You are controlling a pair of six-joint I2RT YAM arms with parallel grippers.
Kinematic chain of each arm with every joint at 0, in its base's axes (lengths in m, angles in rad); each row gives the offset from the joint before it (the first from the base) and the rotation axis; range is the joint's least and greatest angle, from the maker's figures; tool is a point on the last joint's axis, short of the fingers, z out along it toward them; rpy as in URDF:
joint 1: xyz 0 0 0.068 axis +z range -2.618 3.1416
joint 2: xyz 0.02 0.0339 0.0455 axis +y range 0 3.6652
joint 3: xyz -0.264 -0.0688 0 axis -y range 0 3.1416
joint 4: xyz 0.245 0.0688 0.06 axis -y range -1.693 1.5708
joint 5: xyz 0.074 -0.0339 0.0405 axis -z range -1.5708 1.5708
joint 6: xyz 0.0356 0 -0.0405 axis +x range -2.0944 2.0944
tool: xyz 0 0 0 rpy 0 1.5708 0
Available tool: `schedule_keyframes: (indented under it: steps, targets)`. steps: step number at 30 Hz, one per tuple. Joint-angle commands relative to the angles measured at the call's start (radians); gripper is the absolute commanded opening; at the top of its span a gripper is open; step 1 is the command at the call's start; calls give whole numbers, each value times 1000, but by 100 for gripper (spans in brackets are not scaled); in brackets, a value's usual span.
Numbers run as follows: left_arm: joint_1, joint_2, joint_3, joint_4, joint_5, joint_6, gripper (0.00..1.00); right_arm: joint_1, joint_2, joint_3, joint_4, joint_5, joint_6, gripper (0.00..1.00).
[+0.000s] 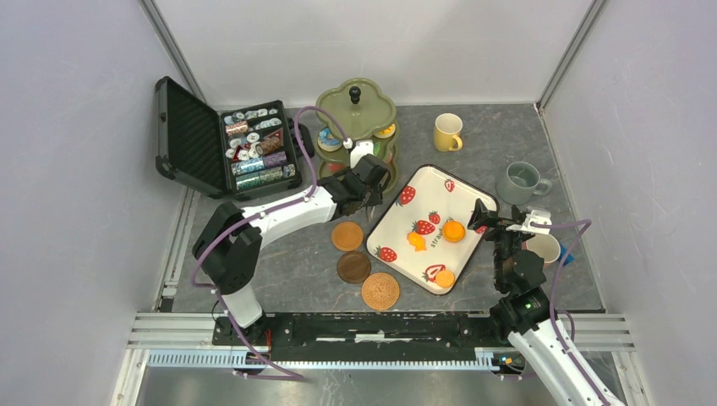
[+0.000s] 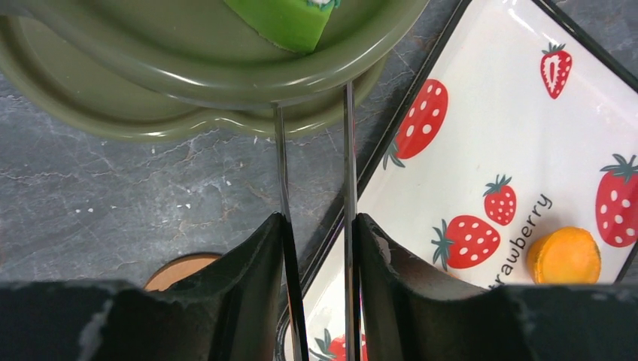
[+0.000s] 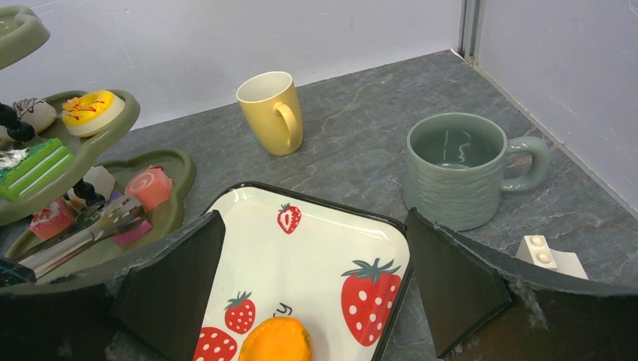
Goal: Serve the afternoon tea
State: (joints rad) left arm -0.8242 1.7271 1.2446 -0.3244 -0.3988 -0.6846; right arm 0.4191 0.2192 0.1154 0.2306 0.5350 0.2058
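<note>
My left gripper (image 1: 370, 193) (image 2: 320, 222) holds metal tongs (image 2: 349, 150) (image 3: 83, 229), whose two thin blades stand slightly apart and reach to the rim of the olive-green stand (image 1: 355, 106) (image 2: 188, 83). A green cake (image 2: 290, 19) lies on the tier above the tips. The stand's tiers (image 3: 113, 124) hold several small cakes. The strawberry tray (image 1: 423, 190) (image 3: 323, 233) carries three orange cakes (image 1: 454, 230). My right gripper (image 1: 499, 218) (image 3: 312, 226) hangs open and empty over the tray's right edge. Three brown coasters (image 1: 353, 267) lie left of the tray.
A yellow mug (image 1: 446, 132) (image 3: 272, 111) and a grey-green mug (image 1: 519, 182) (image 3: 459, 169) stand behind the tray. A third mug (image 1: 543, 247) sits partly hidden by my right arm. The open black chip case (image 1: 237, 144) is at the back left. A white block (image 3: 549, 256) lies near the grey-green mug.
</note>
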Motion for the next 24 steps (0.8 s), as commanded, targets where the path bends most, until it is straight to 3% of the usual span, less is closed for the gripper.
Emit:
schedule_keyframes:
  steps: [1, 4, 10, 24]
  targets:
    - [15, 25, 63, 87, 14, -45, 46, 6, -1, 2, 29, 6, 9, 98]
    - [17, 40, 80, 70, 28, -54, 47, 6, 1, 2, 30, 5, 10, 98]
    - [17, 13, 75, 50, 31, -40, 60, 5, -2, 3, 27, 2, 8, 98]
    - [14, -221, -82, 12, 111, -29, 58, 6, 5, 3, 33, -1, 10, 98]
